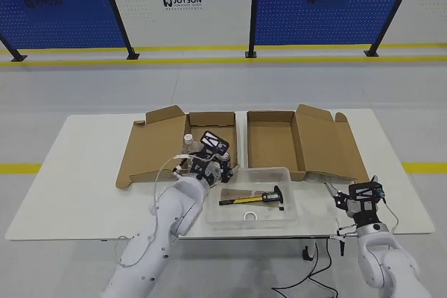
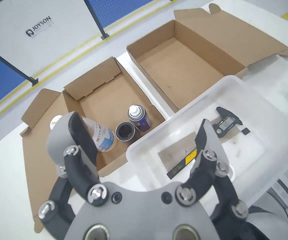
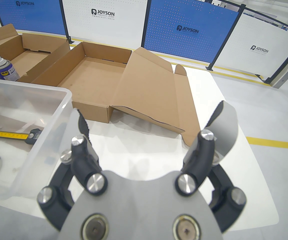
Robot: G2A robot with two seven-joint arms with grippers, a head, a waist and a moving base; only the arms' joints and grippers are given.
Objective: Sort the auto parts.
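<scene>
By my reading you're partway through the sort. Take the clear bin (image 1: 284,172) near the front edge of the tabletop (image 1: 74,186) as the dial's centre: the left box (image 1: 212,123) lies at its 11 o'clock and the right box (image 1: 272,145) at its 1 o'clock. Three things already stand in the left box, crowded into the corner nearest the bin: a spray can (image 2: 137,116), a short black cup (image 2: 125,131) touching it, and a clear labelled bottle (image 2: 101,137) just beside the cup. The right box shows only its cardboard floor, so I judge that nothing has been sorted into it yet. Left in the bin are a caliper (image 1: 257,198) lying across the middle and a small metal ring (image 1: 249,217) at the caliper's 6 o'clock, near the front wall. Those two look like what remains for you. Your left claw (image 2: 139,122) hangs at the bin's 10 o'clock, above the seam between bin and left box, fingers spread wide with nothing between them. Your right claw (image 3: 150,111) hovers over the tabletop at the bin's 3 o'clock, likewise wide open and holding nothing.
</scene>
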